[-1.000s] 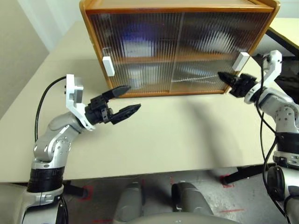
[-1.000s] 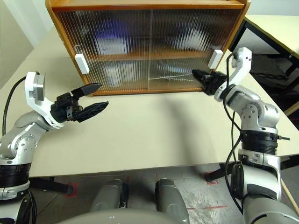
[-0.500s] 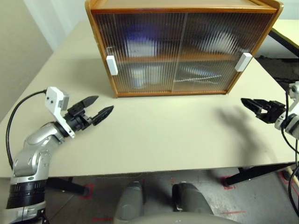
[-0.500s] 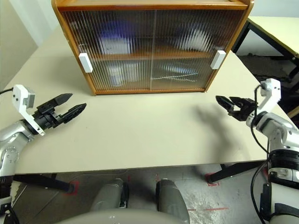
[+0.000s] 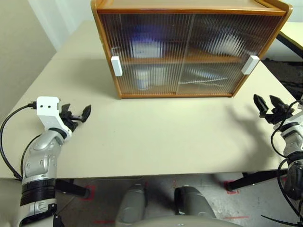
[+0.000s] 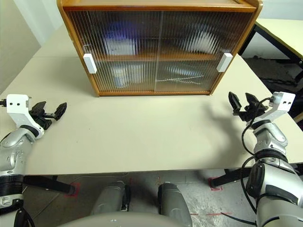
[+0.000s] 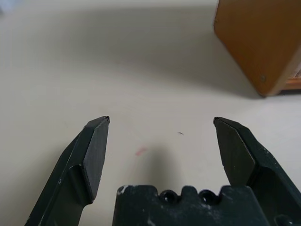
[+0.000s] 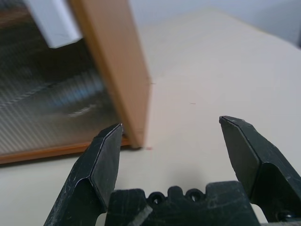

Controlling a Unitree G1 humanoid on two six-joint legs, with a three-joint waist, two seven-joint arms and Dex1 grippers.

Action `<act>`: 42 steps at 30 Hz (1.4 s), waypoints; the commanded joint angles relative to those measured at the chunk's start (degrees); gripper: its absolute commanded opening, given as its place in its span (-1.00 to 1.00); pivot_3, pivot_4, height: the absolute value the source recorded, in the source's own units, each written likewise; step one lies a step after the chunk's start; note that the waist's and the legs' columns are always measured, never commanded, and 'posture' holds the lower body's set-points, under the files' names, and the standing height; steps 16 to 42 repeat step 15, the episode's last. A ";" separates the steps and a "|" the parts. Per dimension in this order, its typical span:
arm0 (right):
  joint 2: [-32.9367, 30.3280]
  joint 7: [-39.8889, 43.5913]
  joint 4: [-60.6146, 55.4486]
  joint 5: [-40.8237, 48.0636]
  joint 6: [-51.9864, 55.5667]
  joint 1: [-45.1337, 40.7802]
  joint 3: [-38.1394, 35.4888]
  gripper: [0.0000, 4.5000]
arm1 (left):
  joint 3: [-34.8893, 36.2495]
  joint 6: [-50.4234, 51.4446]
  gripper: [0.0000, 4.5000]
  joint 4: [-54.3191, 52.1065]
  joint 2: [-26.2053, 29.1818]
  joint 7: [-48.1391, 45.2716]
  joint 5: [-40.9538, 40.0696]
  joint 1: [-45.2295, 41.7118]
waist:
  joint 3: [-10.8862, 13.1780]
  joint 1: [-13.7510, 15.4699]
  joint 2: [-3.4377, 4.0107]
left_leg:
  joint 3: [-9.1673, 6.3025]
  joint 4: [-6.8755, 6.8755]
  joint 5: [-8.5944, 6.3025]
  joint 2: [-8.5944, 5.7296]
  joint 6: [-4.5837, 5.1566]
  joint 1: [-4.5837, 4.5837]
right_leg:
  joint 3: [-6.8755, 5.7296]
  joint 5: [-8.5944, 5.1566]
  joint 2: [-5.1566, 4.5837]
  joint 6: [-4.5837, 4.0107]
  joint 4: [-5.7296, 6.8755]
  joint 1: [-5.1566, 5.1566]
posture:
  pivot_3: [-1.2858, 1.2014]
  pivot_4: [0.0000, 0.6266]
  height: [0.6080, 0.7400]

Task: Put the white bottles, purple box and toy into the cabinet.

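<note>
Cabinet stands at the far middle of the beige worktop, both ribbed sliding doors pulled together, white handles at the outer edges. Behind the left door: blurred purple box on the upper shelf, a white bottle shape below it; toy can't be made out through the ribbing. Left tool hangs near the worktop's left edge, fingers apart, holding nothing. Right tool near the right edge, fingers apart, also holding nothing. Both well apart from the cabinet.

Orange-brown cabinet shut, blurred purple box behind ribbed doors.
</note>
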 commanded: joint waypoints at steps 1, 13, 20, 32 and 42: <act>-0.74 0.33 1.71 -0.42 -0.58 -0.15 -1.16 0.97 | -1.68 -2.86 1.00 1.28 -2.81 1.62 1.74 -0.92 | -0.13 0.57 -0.01 | 0.04 0.00 -0.09 0.00 -0.16 0.01 | -0.01 0.02 -0.05 -0.01 0.01 0.00 | 0.22 -1.00 1.00; -2.13 -1.57 2.46 2.03 1.58 -1.80 -6.90 0.97 | -1.92 -3.46 1.00 0.32 -3.04 0.00 1.42 -0.67 | -0.52 1.42 -0.21 | 0.45 0.00 -0.14 0.00 -0.25 0.04 | -0.11 0.11 -0.37 0.02 0.00 -0.06 | 0.20 -1.00 1.00; -1.67 -1.79 2.05 2.83 1.69 -2.49 -7.91 0.97 | -2.10 -3.32 1.00 0.99 -2.71 -0.93 1.49 -1.08 | -0.53 1.38 -0.20 | 0.50 0.00 -0.14 -0.02 -0.25 0.03 | -0.08 0.12 -0.38 0.03 0.00 -0.08 | 0.20 -1.00 1.00; -1.67 -1.79 2.05 2.83 1.69 -2.49 -7.91 0.97 | -2.10 -3.32 1.00 0.99 -2.71 -0.93 1.49 -1.08 | -0.53 1.38 -0.20 | 0.50 0.00 -0.14 -0.02 -0.25 0.03 | -0.08 0.12 -0.38 0.03 0.00 -0.08 | 0.20 -1.00 1.00; -1.67 -1.79 2.05 2.83 1.69 -2.49 -7.91 0.97 | -2.10 -3.32 1.00 0.99 -2.71 -0.93 1.49 -1.08 | -0.53 1.38 -0.20 | 0.50 0.00 -0.14 -0.02 -0.25 0.03 | -0.08 0.12 -0.38 0.03 0.00 -0.08 | 0.20 -1.00 1.00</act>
